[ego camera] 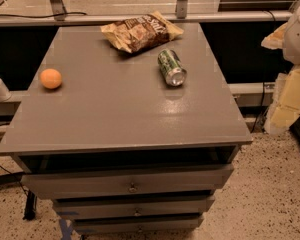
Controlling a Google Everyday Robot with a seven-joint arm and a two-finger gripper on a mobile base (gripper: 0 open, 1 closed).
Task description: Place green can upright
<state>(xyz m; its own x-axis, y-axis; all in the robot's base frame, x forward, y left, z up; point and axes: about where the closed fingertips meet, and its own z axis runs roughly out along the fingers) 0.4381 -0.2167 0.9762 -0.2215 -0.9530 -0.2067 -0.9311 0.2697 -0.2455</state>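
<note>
The green can lay on its side

We saw the green can (pixel 171 67) lying down on the grey tabletop (pixel 120 119). It was not standing up. It lay toward the back right part of the tabletop, and its shiny silver end faced the front and a bit to the right. Its other end pointed toward the back.

Just behind the can lay a brown bag of chips (pixel 141 31), flat and crinkly, near the back edge. An orange (pixel 50 78) sat far over on the left side, well apart from the can and the bag.

Under the tabletop were grey drawers (pixel 130 184) with little knobs.

The tool (pixel 296 36) looked like a pale white shape at the right edge of the view, off the tabletop and well apart from the can. It held nothing that we could see. It was spread wide open
</note>
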